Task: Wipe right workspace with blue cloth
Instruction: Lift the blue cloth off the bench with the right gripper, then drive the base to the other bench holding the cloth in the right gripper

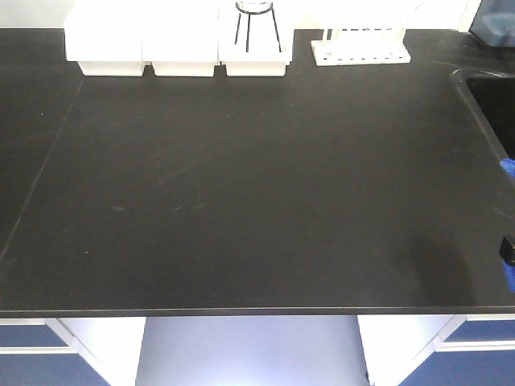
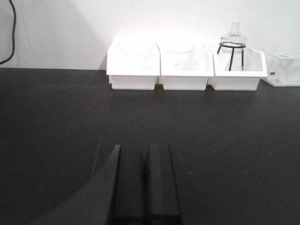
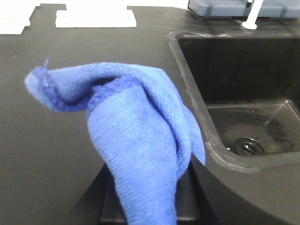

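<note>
The blue cloth [image 3: 136, 136] hangs bunched from my right gripper [image 3: 149, 197], which is shut on it. The cloth covers most of the jaws. It is held above the black bench top [image 3: 47, 154], just left of the sink's rim. In the front view only a sliver of blue cloth [image 1: 507, 166] and a dark bit of the right gripper [image 1: 508, 249] show at the right edge. My left gripper [image 2: 145, 152] is shut and empty, well above the bench top [image 2: 225, 131]. It does not show in the front view.
A black sink [image 3: 243, 117] with a drain is set into the bench at the right [image 1: 492, 104]. Three white bins [image 1: 181, 40] line the back edge, one holding a glass flask on a wire stand [image 2: 232, 40]. A white tube rack [image 1: 360, 50] stands beside them.
</note>
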Tool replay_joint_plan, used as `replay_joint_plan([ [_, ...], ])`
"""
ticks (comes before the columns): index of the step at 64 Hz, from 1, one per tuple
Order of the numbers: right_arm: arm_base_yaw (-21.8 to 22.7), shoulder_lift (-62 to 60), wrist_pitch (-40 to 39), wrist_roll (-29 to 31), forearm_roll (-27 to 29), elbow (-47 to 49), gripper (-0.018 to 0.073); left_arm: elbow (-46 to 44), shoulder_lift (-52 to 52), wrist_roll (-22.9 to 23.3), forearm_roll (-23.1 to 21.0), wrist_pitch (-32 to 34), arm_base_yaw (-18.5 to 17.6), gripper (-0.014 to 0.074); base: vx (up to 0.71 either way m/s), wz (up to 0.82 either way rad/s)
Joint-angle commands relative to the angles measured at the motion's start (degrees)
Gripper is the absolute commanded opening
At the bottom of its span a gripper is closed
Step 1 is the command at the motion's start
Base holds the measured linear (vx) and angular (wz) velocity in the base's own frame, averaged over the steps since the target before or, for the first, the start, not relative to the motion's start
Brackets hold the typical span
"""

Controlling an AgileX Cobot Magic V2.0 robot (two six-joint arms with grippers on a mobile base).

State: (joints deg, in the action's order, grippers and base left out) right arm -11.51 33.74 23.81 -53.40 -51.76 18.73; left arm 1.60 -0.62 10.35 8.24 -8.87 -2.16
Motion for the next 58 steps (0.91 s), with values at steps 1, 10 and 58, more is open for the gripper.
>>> replay_joint_plan([
  [1,-0.1,0.0,-2.1,0.3,-1.9,1.7,-0.0008,1.7,-0.9,0.5,0.1,4.8,-0.3,-0.0006,0.00,0.00],
  [10,-0.1,0.0,-2.1,0.3,-1.9,1.7,-0.0008,1.7,-0.9,0.5,0.1,4.8,-0.3,-0.0006,0.00,0.00],
  [58,-0.1,0.0,-1.6,0.3,-1.9,1.7,-0.0008,1.7,-0.9,0.5,0.1,4.8,-0.3,-0.0006,-0.15,-0.01],
])
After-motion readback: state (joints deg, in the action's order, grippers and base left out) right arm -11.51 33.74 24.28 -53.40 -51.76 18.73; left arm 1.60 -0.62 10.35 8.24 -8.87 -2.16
